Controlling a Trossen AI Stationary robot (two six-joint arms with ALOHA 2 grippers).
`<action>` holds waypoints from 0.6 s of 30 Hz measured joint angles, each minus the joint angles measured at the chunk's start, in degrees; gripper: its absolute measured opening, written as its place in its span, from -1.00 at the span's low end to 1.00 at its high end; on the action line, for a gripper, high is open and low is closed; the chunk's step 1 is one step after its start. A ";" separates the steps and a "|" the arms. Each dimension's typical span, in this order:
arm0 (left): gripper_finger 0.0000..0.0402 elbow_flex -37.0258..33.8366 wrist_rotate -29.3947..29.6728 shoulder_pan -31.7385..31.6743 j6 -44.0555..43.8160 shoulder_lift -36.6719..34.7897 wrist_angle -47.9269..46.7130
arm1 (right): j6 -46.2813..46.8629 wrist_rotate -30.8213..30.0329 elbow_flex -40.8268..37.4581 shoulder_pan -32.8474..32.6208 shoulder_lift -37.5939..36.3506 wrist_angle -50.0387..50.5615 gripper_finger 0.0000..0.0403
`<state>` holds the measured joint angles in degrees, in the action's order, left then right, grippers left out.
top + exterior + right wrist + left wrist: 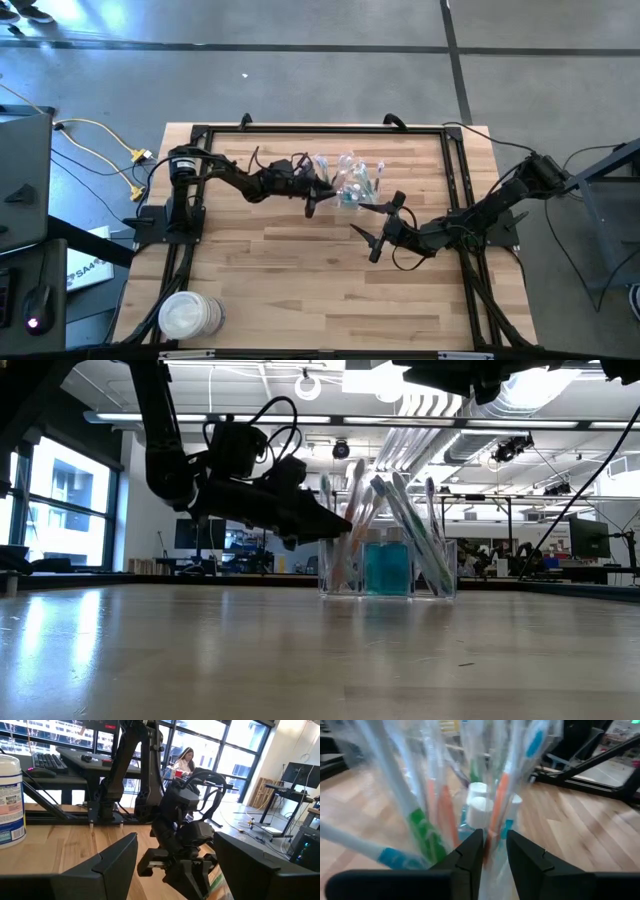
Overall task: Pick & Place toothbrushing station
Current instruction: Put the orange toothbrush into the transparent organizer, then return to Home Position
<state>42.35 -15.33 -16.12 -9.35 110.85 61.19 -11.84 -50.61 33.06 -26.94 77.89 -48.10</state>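
Note:
A small clear plastic cup (350,182) stands on the wooden table toward its far middle; it also shows in the low view (388,568). It holds several slim wrapped toothbrushes (400,510) and blue white-capped tubes (480,810). The brushes lean on its rim. My left gripper (318,192) reaches in from the table's left, just above the cup's left rim (345,525), nearly shut around an orange-handled toothbrush (496,815). My right gripper (384,226) hangs open and empty, near and right of the cup. My left gripper has the wrapped orange toothbrush's handle (492,837) between its two part-open fingers (470,855), low on the handle and just above the cup's rim. The fingers come level from the table's left, across the brush. The brush stands tilted in the cup among the others.
A white wipes canister (190,315) sits at the near left corner. It also shows in the right wrist view. Black frame rails (455,170) run along the table's sides. A person (186,760) sits far behind. Bare wood lies in the table's near half.

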 joint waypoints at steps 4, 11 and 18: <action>-0.49 -0.04 -0.68 0.04 -0.94 0.07 1.00 | -0.01 0.00 0.00 0.00 0.02 0.37 0.27; -0.41 -0.04 -0.62 0.02 -1.74 0.07 1.38 | 0.00 0.00 0.00 0.00 0.02 0.37 0.27; -0.41 -0.04 0.80 0.02 -1.36 0.07 1.22 | -0.02 -0.02 0.00 0.00 0.02 0.83 0.27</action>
<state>42.30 -14.53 -16.10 -10.71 110.91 62.41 -11.86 -50.63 33.06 -26.94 77.91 -47.27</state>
